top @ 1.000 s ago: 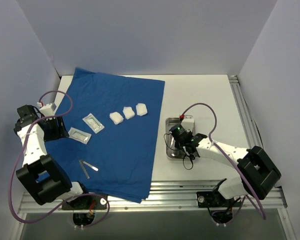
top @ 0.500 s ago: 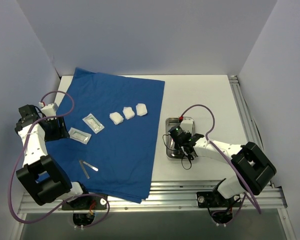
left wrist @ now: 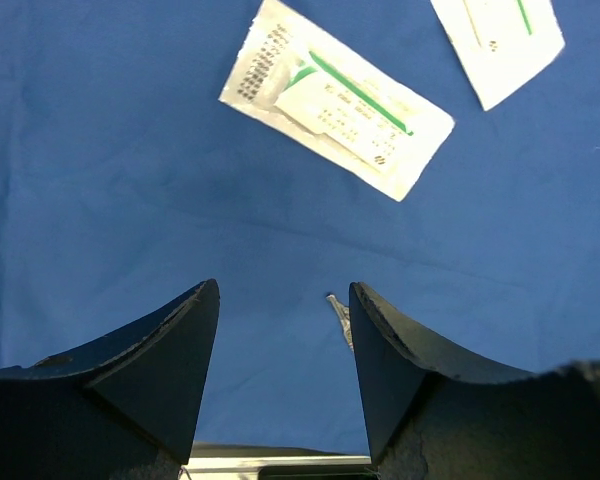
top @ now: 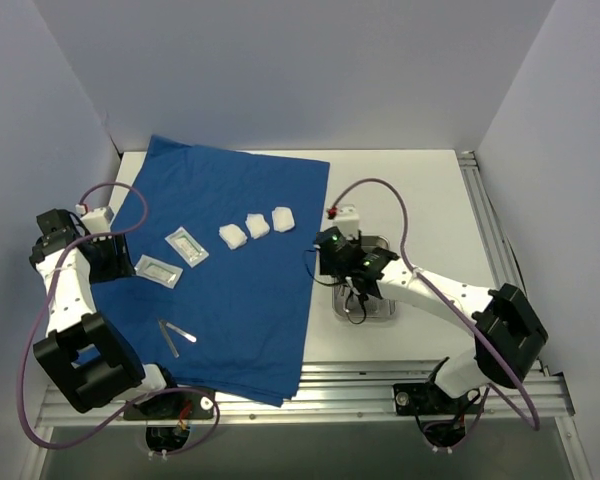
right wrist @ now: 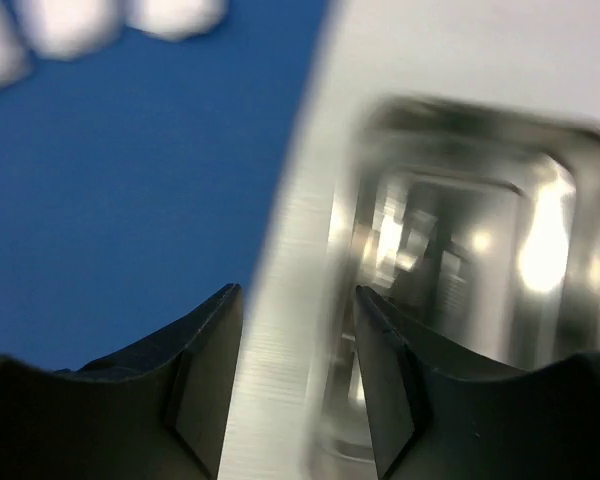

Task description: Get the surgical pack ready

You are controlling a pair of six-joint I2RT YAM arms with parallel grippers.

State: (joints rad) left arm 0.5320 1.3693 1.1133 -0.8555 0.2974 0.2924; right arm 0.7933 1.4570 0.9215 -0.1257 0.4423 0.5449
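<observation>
left gripper (left wrist: pixel 283 290), jaws apart and empty, hangs over the blue cloth (top: pixel 230 275) bearing packets (top: pixel 187 246) and gauze pads (top: pixel 256 226); right gripper (right wrist: pixel 298 295), jaws likewise apart and empty, hovers at the left rim of the steel tray (right wrist: pixel 480 260), beside the cloth.

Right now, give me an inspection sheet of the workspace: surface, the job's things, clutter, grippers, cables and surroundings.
Surface: white table, its left part covered by a blue cloth spread flat.
Job's things: on the cloth lie three gauze pads, two packets and two metal instruments. The steel tray sits on bare table right of the cloth; its contents are too blurred to tell.
Clutter: nothing seen.
Grippers: left gripper open above the cloth. Right gripper open over the tray's left rim. Both hold nothing.
Cables: purple cables loop from both arms.
Surroundings: white walls; metal rails along the right and near edges.
</observation>
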